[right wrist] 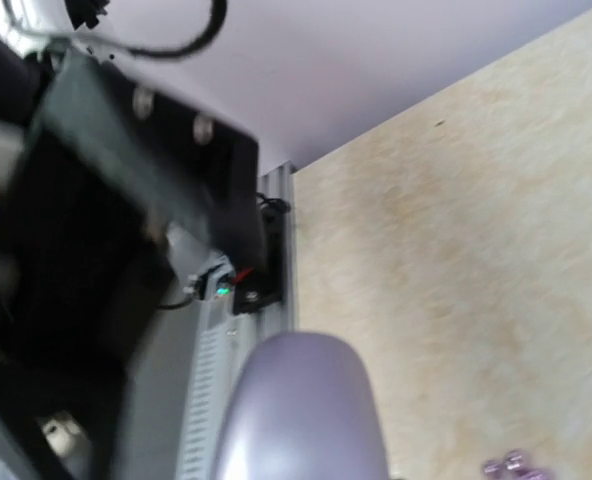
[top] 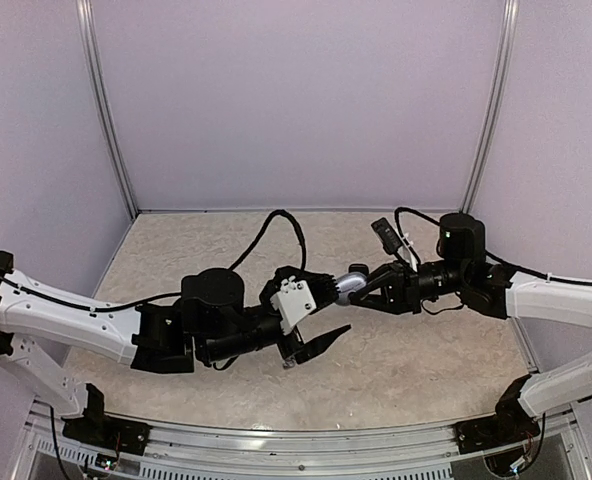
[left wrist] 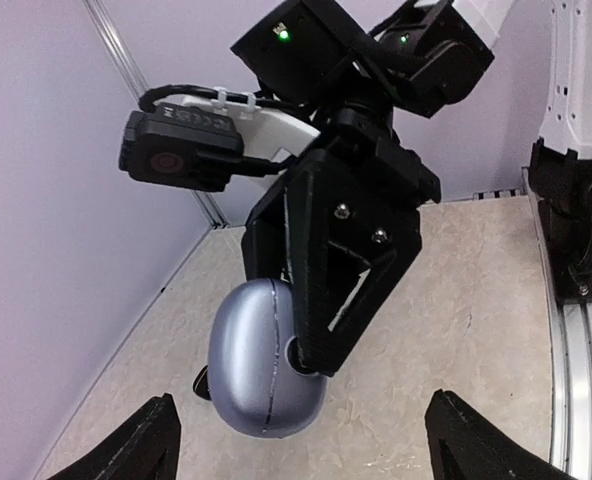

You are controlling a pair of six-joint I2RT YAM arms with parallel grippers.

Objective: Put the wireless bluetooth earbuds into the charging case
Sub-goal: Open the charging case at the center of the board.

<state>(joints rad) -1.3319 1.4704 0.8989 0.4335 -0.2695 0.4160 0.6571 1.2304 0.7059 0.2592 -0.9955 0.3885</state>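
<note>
two robot arms are meeting above the middle of a pale, marbled table (top: 416, 370), a little to the right of its centre.

nearest the near edge, the left gripper (top: 334, 306) is reaching in from the left with its jaws standing wide and holding nothing. in its own wrist view, its two dark fingertips (left wrist: 126, 450) are sitting far apart at the bottom corners.

just beyond it, the charging case (left wrist: 256, 370), a smooth lavender-grey egg shape, is hanging in the air directly ahead of the left gripper, in line with the gap between its fingers but not touching them. its long axis is running roughly upright with a slight tilt, and a thin seam (left wrist: 274, 350) is running along it. the lid is looking closed.

the right gripper (top: 364, 290) is reaching in from the right and clamping the case by its upper end.

toward the near edge, a few tiny pinkish earbuds (right wrist: 511, 465) are lying on the table below the case, well apart from both grippers. the black ones are not clearly showing.

the left gripper is the nearer free one, so opening the lid is likely falling to it.
</note>
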